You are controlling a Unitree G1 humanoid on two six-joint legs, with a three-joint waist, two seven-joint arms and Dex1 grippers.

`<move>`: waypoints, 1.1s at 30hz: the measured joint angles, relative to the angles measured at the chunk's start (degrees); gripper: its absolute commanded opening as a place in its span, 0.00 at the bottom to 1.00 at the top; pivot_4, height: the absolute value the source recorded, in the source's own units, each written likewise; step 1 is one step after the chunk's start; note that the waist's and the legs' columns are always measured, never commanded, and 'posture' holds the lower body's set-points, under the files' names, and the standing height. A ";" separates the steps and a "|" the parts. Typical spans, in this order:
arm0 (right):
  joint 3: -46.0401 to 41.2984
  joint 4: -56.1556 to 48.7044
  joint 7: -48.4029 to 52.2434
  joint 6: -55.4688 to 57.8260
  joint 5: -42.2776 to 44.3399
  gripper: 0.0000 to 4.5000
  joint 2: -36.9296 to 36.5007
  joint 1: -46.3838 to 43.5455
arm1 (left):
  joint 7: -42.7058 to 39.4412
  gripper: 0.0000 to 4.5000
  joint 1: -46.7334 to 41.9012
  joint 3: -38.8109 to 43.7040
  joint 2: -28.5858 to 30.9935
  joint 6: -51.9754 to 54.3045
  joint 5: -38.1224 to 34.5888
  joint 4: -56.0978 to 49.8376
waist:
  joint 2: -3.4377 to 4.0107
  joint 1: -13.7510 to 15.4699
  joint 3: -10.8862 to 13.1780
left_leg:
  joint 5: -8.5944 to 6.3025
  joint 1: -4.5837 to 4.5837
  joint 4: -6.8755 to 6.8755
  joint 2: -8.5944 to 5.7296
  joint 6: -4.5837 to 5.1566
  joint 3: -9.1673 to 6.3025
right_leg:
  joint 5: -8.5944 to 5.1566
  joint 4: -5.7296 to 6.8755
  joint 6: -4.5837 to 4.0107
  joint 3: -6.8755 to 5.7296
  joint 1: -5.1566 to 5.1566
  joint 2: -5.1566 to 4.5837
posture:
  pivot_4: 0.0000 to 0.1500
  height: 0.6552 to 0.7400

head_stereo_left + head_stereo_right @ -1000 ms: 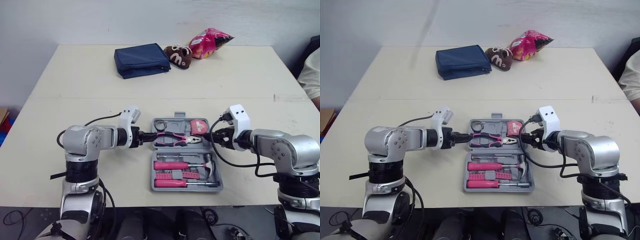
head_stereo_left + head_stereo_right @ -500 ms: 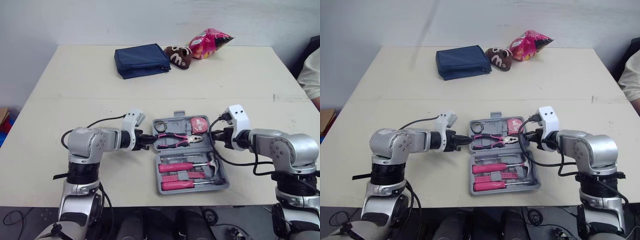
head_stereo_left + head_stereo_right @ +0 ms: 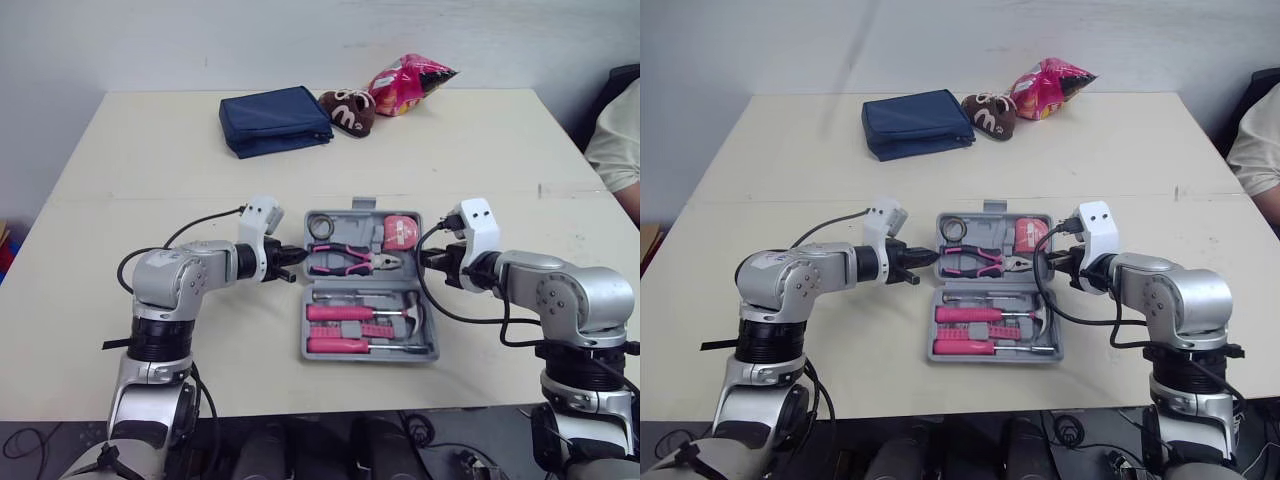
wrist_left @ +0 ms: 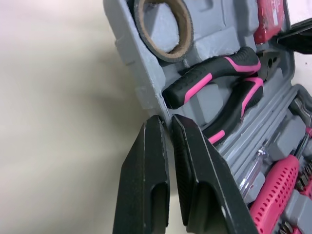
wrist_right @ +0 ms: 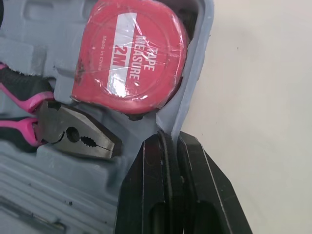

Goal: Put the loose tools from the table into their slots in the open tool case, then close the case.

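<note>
**Both grippers at the sides of the open case**

The tool case lies open and flat on the tabletop, at the middle of its front edge. In the far half sit a roll of tape, the pliers and a red tape measure. Pink-handled tools lie in the near half.

Both forearms are held level just above the tabletop, elbows out, and point inward at each other across the case. The left gripper is at the left wall of the far half. Its fingers are pressed almost together, with the tips against the edge of that wall. The right gripper is at the right wall beside the tape measure. Its fingers are clamped on the case's rim, which runs into the slit between them.

A blue pouch and a snack bag lie near the far edge.
</note>
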 measured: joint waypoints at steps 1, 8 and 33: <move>0.58 0.00 -0.08 -1.83 -0.67 0.00 0.12 0.00 | -0.72 0.01 -0.01 -0.77 0.67 -2.37 0.70 0.57 | 0.00 -0.01 0.00 | 0.00 0.00 -0.01 0.00 0.00 0.01 | 0.00 -0.01 0.00 0.01 -0.02 0.01 | 1.00 1.00; 5.76 0.16 -0.02 -19.27 -7.83 0.00 -0.05 0.95 | -7.33 0.01 0.74 -5.89 5.95 -24.24 7.68 2.54 | 0.01 0.09 0.02 | 0.05 -0.61 0.05 0.05 -0.03 0.27 | 0.03 0.10 0.03 -0.07 -0.83 0.27 | 1.00 1.00; 10.55 3.65 2.67 -74.49 -24.36 0.00 -2.19 25.41 | -2.54 0.01 24.27 -7.08 5.83 -69.05 23.65 -3.19 | 0.02 0.12 0.01 | 0.04 -0.44 0.08 0.16 0.02 0.27 | 0.04 0.11 0.05 0.15 -0.68 0.25 | 1.00 1.00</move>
